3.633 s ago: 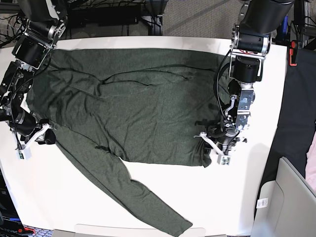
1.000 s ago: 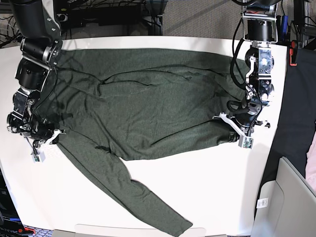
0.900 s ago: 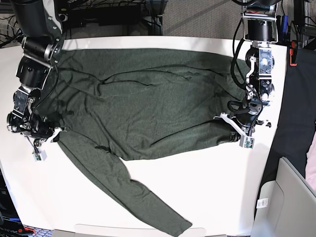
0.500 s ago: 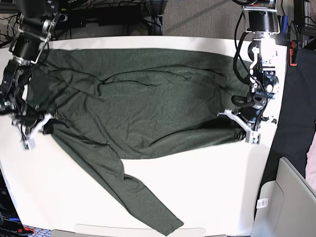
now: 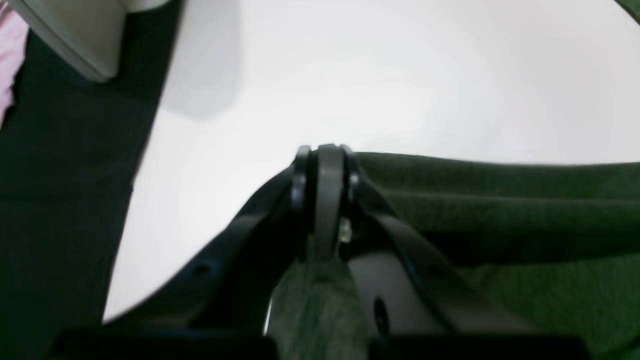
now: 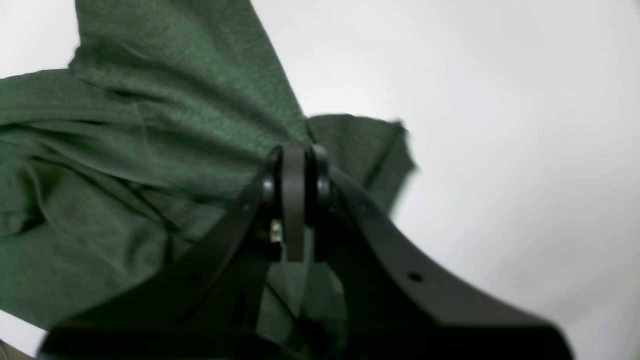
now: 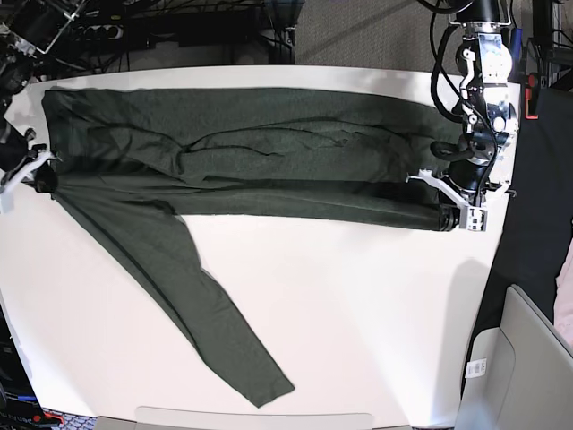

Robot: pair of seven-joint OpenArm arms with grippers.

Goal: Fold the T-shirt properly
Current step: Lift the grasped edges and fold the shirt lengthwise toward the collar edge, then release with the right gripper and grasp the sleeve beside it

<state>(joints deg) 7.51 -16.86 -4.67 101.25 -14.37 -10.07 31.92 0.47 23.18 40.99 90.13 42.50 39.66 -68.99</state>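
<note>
The dark olive T-shirt (image 7: 242, 166) lies stretched in a wide band across the back of the white table (image 7: 376, 322). One long sleeve (image 7: 206, 313) trails toward the front edge. My left gripper (image 7: 441, 218) is shut on the shirt's right end. The left wrist view shows its fingertips (image 5: 327, 165) pressed together over a fold of the green fabric (image 5: 500, 200). At the table's left side my right gripper (image 7: 40, 178) is shut on the shirt's other end. In the right wrist view its tips (image 6: 295, 160) pinch bunched cloth (image 6: 150, 125).
A grey bin (image 7: 524, 358) stands off the table's front right corner. Black cloth (image 7: 542, 206) hangs along the right side. Cables and stands crowd the space behind the table. The table's right edge lies close to my left gripper.
Both grippers have moved outward and toward the back, pulling the shirt's lower edge up. The body is now a narrower, tauter band, and the loose sleeve has slid left.
</note>
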